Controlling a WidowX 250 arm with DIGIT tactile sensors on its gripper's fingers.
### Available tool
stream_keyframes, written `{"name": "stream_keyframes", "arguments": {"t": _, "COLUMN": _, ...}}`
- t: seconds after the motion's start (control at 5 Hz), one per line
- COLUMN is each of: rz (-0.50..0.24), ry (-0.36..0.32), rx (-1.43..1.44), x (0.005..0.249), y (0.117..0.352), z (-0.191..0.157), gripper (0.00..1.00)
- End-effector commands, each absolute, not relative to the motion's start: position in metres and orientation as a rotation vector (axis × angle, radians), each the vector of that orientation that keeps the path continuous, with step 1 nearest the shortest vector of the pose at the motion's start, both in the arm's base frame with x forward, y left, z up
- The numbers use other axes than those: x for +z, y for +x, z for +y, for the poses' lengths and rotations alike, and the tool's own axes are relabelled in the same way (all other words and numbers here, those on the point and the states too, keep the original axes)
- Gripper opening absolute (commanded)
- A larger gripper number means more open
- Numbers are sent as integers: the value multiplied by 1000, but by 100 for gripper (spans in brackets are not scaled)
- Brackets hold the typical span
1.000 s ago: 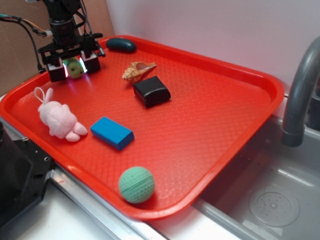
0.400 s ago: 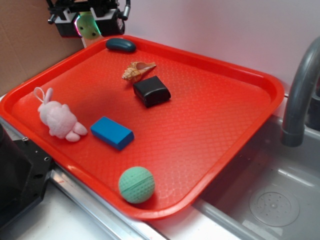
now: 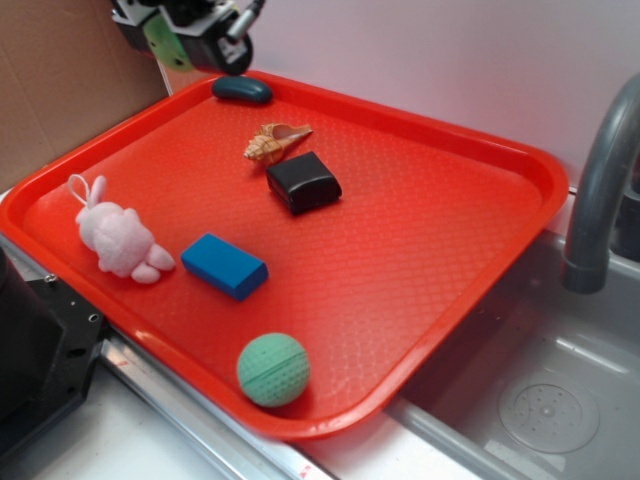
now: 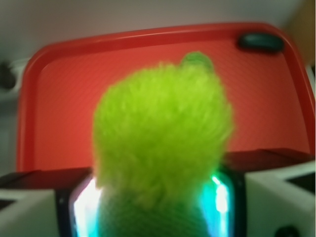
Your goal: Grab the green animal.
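- Gripper [image 3: 172,32] is hanging above the far-left corner of the red tray [image 3: 520,160], clamped on the green animal [image 4: 160,138], which is sitting between its 2 fingers, clear of the tray.
- Wrist view is showing the fuzzy lime toy filling the middle, with lit pads [image 4: 84,207] pressing on both sides.
- On the tray are lying a dark oval [image 3: 241,89], a shell [image 3: 274,142], a black block [image 3: 303,182], a pink bunny [image 3: 116,237], a blue block [image 3: 224,265] and a teal ball [image 3: 273,369].
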State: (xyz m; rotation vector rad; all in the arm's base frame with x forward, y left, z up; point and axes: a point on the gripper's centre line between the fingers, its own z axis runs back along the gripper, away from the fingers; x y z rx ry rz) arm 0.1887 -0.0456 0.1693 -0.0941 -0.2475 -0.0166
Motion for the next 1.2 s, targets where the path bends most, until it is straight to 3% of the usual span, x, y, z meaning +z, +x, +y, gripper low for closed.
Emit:
{"name": "stream_keyframes", "arguments": {"t": 0.0, "rz": -188, "ry": -193, "rx": 28, "x": 174, "y": 152, "z": -25, "gripper": 0}}
{"name": "stream_keyframes", "arguments": {"t": 0.2, "rz": -140, "ry": -206, "rx": 75, "x": 171, "y": 161, "z": -14, "gripper": 0}}
{"name": "stream_keyframes", "arguments": {"t": 0.4, "rz": -118, "ry": -138, "rx": 111, "x": 171, "y": 188, "z": -10, "gripper": 0}}
{"name": "stream_keyframes", "arguments": {"t": 0.6, "rz": -52, "ry": -138, "rx": 148, "x": 154, "y": 205, "z": -1, "gripper": 0}}
{"name": "stream_keyframes", "arguments": {"t": 1.0, "rz": -62, "ry": -141, "rx": 179, "x": 149, "y": 206, "z": 3, "gripper": 0}}
